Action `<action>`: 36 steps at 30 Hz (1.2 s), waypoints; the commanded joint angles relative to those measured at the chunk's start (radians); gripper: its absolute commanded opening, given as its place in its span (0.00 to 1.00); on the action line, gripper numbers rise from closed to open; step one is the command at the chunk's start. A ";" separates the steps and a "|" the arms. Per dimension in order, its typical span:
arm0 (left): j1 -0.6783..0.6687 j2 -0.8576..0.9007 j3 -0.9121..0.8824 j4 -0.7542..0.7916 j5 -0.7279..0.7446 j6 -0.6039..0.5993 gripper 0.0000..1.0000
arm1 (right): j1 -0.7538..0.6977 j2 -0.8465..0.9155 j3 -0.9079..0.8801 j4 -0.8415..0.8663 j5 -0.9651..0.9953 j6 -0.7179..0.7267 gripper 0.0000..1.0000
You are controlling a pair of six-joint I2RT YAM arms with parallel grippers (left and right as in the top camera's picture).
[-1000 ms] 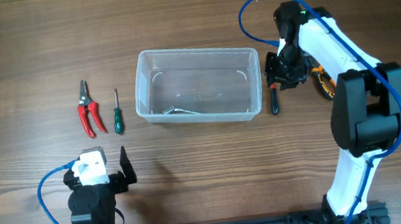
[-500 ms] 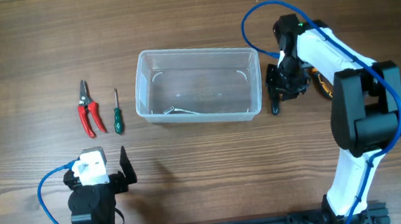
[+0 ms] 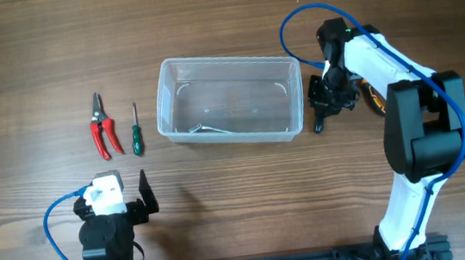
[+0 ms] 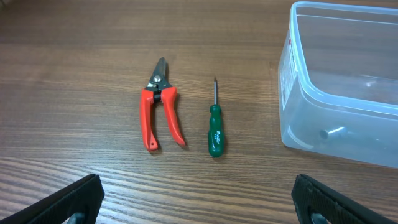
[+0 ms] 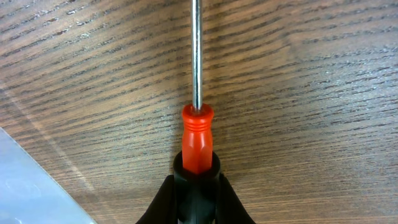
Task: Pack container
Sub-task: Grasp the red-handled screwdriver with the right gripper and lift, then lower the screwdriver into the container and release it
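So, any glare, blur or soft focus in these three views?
Overhead: sharp, evenly lit, small glints on the clear container rim. Left wrist: red-handled pliers crisp, but the left pincer's fingers are dark blurs at the bottom corners. Right wrist: the red-handled screwdriver is sharp; container corner lower left hazy.

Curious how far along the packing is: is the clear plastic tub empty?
Not quite: the clear rectangular plastic tub holds one small metal piece, nothing else.

Red-handled cutters [image 4: 155, 96] lie on the wooden surface [image 4: 74, 62] just left of the green screwdriver [image 4: 216, 127]; a red-collared screwdriver [image 5: 197, 134] is far right of it.
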 commanded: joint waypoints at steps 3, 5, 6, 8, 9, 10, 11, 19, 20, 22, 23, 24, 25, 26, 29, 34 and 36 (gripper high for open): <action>0.006 -0.008 -0.006 0.001 -0.006 0.018 1.00 | -0.011 -0.011 -0.010 0.004 0.014 0.000 0.04; 0.006 -0.008 -0.006 0.001 -0.006 0.018 1.00 | -0.026 -0.013 0.008 -0.007 0.014 0.000 0.04; 0.006 -0.008 -0.006 0.001 -0.006 0.018 1.00 | -0.032 -0.014 0.020 -0.014 0.014 0.000 0.04; 0.006 -0.008 -0.006 0.001 -0.006 0.018 1.00 | -0.048 -0.018 0.053 -0.031 0.014 -0.004 0.04; 0.006 -0.008 -0.006 0.001 -0.006 0.018 1.00 | -0.056 -0.020 0.072 -0.037 0.014 -0.004 0.04; 0.006 -0.008 -0.006 0.001 -0.006 0.018 1.00 | -0.063 -0.024 0.092 -0.041 0.014 -0.005 0.04; 0.006 -0.008 -0.006 0.001 -0.006 0.018 1.00 | -0.066 -0.026 0.113 -0.047 0.013 -0.027 0.04; 0.006 -0.008 -0.006 0.001 -0.006 0.018 1.00 | -0.065 -0.028 0.301 -0.132 0.014 -0.162 0.04; 0.006 -0.008 -0.006 0.001 -0.006 0.018 1.00 | -0.065 -0.031 0.350 -0.148 0.014 -0.177 0.04; 0.006 -0.008 -0.006 0.001 -0.006 0.018 1.00 | -0.063 -0.058 0.459 -0.173 0.014 -0.256 0.04; 0.006 -0.008 -0.006 0.001 -0.006 0.018 1.00 | -0.058 -0.075 0.497 -0.178 0.013 -0.313 0.04; 0.006 -0.008 -0.006 0.001 -0.006 0.018 1.00 | -0.048 -0.087 0.528 -0.185 0.013 -0.365 0.04; 0.006 -0.008 -0.006 0.001 -0.006 0.018 1.00 | -0.040 -0.097 0.549 -0.191 0.013 -0.410 0.04; 0.006 -0.008 -0.006 0.001 -0.006 0.018 1.00 | -0.027 -0.112 0.563 -0.192 0.011 -0.461 0.04; 0.006 -0.008 -0.006 0.001 -0.006 0.018 1.00 | 0.033 -0.158 0.565 -0.191 -0.037 -0.642 0.04; 0.006 -0.008 -0.006 0.001 -0.006 0.018 1.00 | 0.170 -0.168 0.564 -0.220 -0.160 -0.806 0.04; 0.006 -0.008 -0.006 0.001 -0.006 0.018 1.00 | 0.226 -0.168 0.563 -0.221 -0.168 -0.876 0.04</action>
